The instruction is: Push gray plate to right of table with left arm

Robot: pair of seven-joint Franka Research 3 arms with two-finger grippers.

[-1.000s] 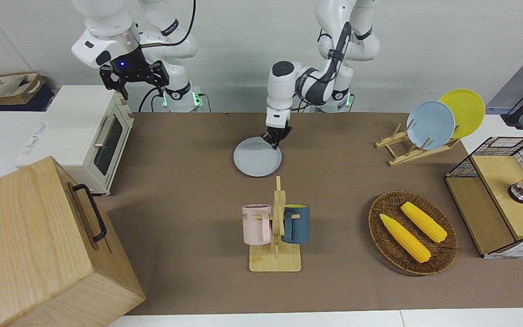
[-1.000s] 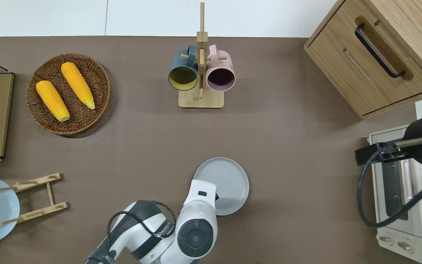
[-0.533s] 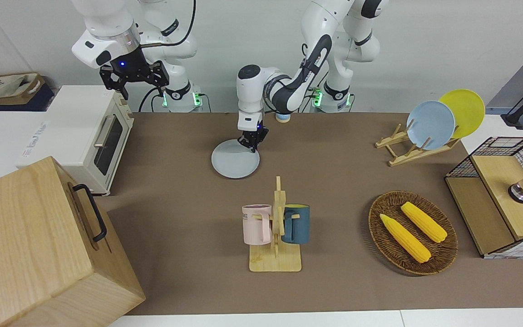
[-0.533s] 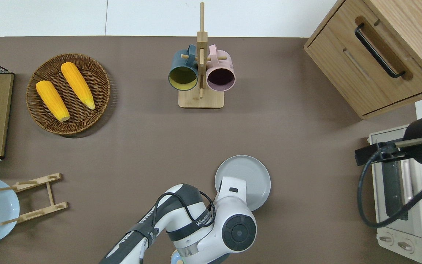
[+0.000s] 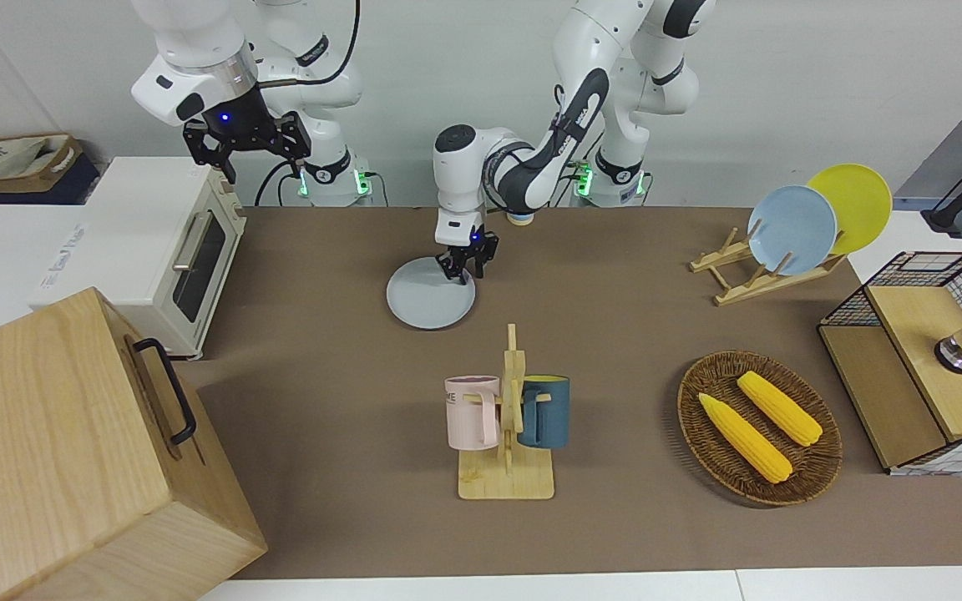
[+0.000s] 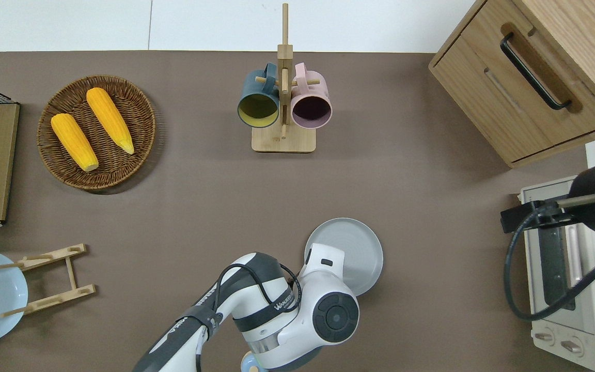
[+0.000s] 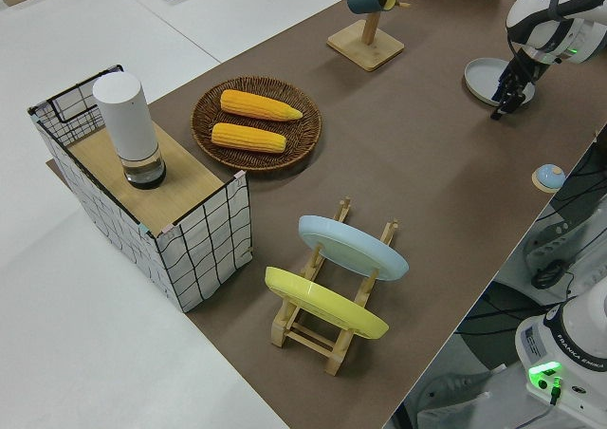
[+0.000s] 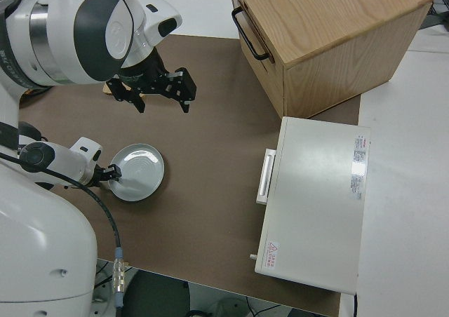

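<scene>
The gray plate [image 5: 429, 295] lies flat on the brown table [image 5: 322, 376], near the robots' edge and a little toward the right arm's end from the middle; it also shows in the overhead view [image 6: 355, 247], the left side view [image 7: 484, 76] and the right side view [image 8: 142, 170]. My left gripper [image 5: 465, 269] points down at the plate's rim on the side toward the left arm's end, with its fingers apart and nothing in them. In the overhead view its white wrist [image 6: 323, 261] hides the fingers. My right gripper [image 5: 262, 163] is parked, open and empty.
A white toaster oven [image 5: 155, 242] and a wooden box [image 5: 72, 451] stand at the right arm's end. A mug rack [image 5: 506, 417] stands farther from the robots than the plate. A corn basket [image 5: 758, 427], a plate rack [image 5: 769, 275] and a wire crate [image 5: 924, 359] are at the left arm's end.
The left gripper slid the gray plate toward the right arm's end of the table. In the last half second the plate hardly moved and the gripper's fingers came apart.
</scene>
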